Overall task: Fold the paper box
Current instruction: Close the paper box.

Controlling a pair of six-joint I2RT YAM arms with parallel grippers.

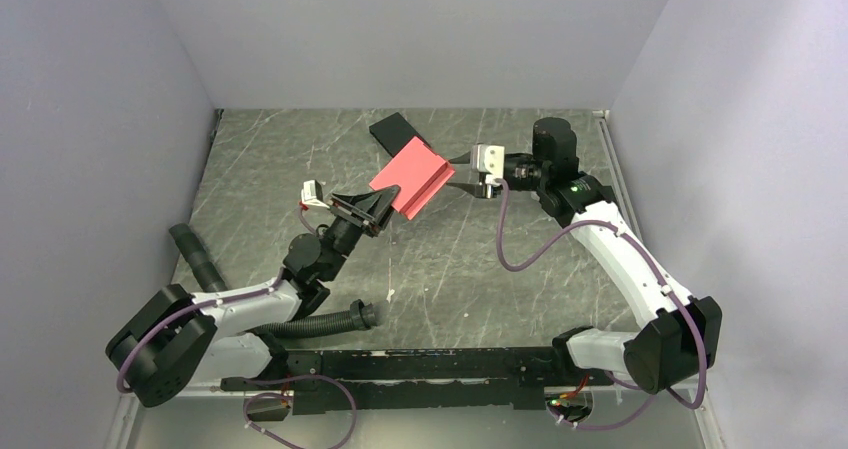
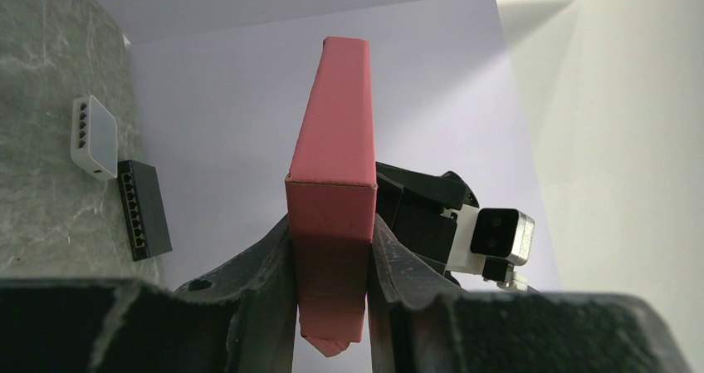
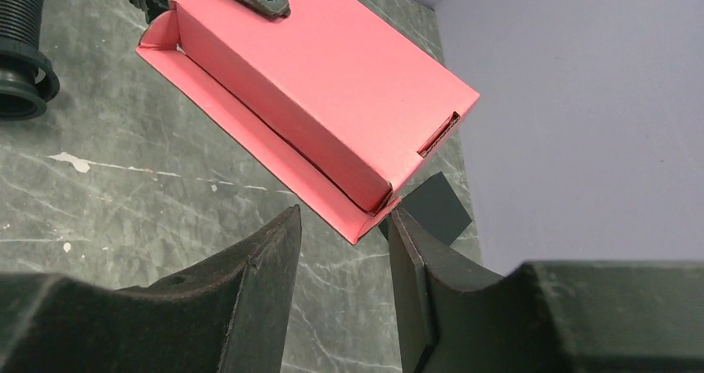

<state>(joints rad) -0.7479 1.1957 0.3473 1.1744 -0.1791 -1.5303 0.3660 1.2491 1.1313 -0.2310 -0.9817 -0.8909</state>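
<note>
Clamping the pinkish-red thin cardboard paper box [image 2: 336, 115], the left gripper [image 2: 332, 223] hides one end; the right gripper [image 3: 344, 223] gapes just beside it.

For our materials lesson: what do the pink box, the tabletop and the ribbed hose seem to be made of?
Box: probably thin matte card, given the crisp creases and a brownish cut edge.
Tabletop: grey, white-veined, faintly glossy. It could be stone or a printed laminate; can't tell.
Hose: black and ribbed, likely plastic.
</note>
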